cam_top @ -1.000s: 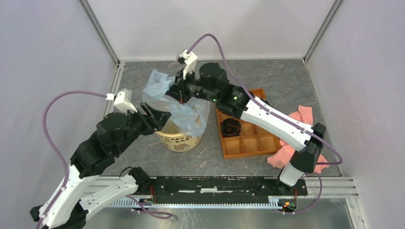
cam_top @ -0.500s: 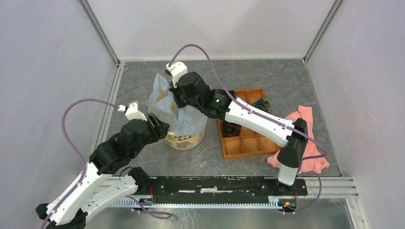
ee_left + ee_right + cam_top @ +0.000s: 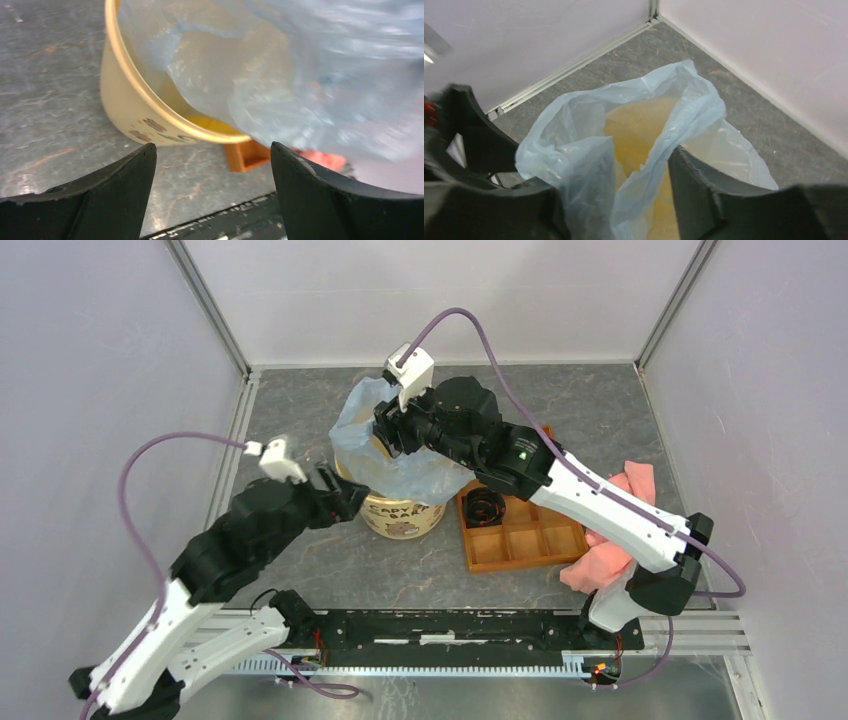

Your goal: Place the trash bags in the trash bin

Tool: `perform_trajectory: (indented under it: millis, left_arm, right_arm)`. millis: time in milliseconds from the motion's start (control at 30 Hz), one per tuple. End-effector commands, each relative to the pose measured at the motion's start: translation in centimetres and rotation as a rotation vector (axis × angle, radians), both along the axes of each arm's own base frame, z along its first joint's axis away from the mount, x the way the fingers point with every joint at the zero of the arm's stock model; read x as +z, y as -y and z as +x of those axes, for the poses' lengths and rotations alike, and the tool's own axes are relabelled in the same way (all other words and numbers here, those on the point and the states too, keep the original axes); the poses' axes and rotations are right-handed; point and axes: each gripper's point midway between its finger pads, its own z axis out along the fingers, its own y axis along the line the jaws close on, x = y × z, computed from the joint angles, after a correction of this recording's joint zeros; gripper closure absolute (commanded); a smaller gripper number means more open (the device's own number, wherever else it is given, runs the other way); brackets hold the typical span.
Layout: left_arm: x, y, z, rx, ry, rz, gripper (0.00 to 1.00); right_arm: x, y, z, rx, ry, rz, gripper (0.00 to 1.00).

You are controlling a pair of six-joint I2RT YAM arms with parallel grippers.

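Observation:
The pale blue trash bag (image 3: pixel 385 445) lies spread over the mouth of the cream-yellow trash bin (image 3: pixel 403 517), part of it inside. Above the bin's far side, my right gripper (image 3: pixel 388 432) has its jaws apart. In the right wrist view, loose folds of the bag (image 3: pixel 589 150) hang between and against the fingers (image 3: pixel 704 190) of the right gripper (image 3: pixel 624 200), with the bin's yellow inside showing in the gap. My left gripper (image 3: pixel 345 495) is open beside the bin's left rim. In the left wrist view, that gripper (image 3: pixel 212 147) holds nothing, and the bin (image 3: pixel 125 100) and bag (image 3: pixel 300 75) lie just ahead.
An orange compartment tray (image 3: pixel 520 535) stands right of the bin with a black object (image 3: pixel 487 508) in one cell. A pink cloth (image 3: pixel 610 560) lies at the tray's right, under the right arm. Walls close in the left, back and right sides.
The right gripper went from shut on the bag to jaws apart and shifted right above the bin. The bag has settled wider over the bin. The left gripper opened wider near the rim.

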Motion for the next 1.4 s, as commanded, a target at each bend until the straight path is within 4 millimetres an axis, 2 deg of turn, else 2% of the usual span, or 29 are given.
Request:
perform_trajectory:
  millis: [0, 67, 100, 233, 300, 467, 667, 733, 867, 1000, 1167, 1267, 1367]
  left_arm:
    - [4.2, 0.0, -3.6, -0.137, 0.075, -0.128, 0.09]
    - [5.5, 0.4, -4.4, -0.170, 0.080, -0.188, 0.09]
    - [6.3, 0.7, -4.7, -0.190, 0.090, -0.222, 0.09]
    - [9.5, 1.5, -4.4, -0.206, 0.139, -0.293, 0.09]
    - [9.9, 1.7, -3.5, -0.177, 0.143, -0.282, 0.09]
    - [9.0, 1.0, -0.8, -0.039, 0.116, -0.224, 0.16]
    - [8.5, -0.6, 1.5, 0.095, 0.169, -0.167, 0.39]
    - [8.2, -0.6, 1.6, 0.090, 0.197, -0.164, 0.46]
    - [6.3, -0.3, 1.5, 0.064, 0.212, -0.168, 0.56]
    - [5.1, 0.1, 1.1, 0.033, 0.208, -0.182, 0.65]
    - [4.2, -0.1, 0.7, 0.036, 0.187, -0.180, 0.71]
    - [3.9, -0.2, 0.4, 0.032, 0.175, -0.187, 0.73]
    - [3.8, -0.9, 0.1, 0.059, 0.165, -0.191, 0.76]
  right_arm:
    - [3.3, 0.2, -2.3, 0.141, 0.096, 0.015, 0.35]
    - [3.7, 0.2, -3.7, 0.210, 0.088, 0.022, 0.23]
    - [3.8, -0.1, -5.0, 0.281, 0.080, 0.029, 0.18]
    - [4.1, 0.2, -8.1, 0.413, 0.035, 0.058, 0.02]
    - [4.0, 0.6, -9.2, 0.450, 0.019, 0.073, 0.02]
    - [4.1, 3.0, -9.8, 0.411, 0.026, 0.066, 0.02]
    - [5.7, 5.3, -11.0, 0.408, 0.066, 0.107, 0.02]
    - [5.8, 6.1, -10.7, 0.370, 0.083, 0.106, 0.02]
    - [5.6, 8.3, -9.0, 0.237, 0.126, 0.091, 0.02]
    - [5.1, 9.2, -9.0, 0.221, 0.160, 0.077, 0.02]
    - [5.1, 9.5, -8.5, 0.187, 0.163, 0.079, 0.02]
    - [5.9, 9.6, -8.0, 0.158, 0.166, 0.094, 0.02]
    - [6.3, 9.2, -8.6, 0.210, 0.206, 0.091, 0.02]
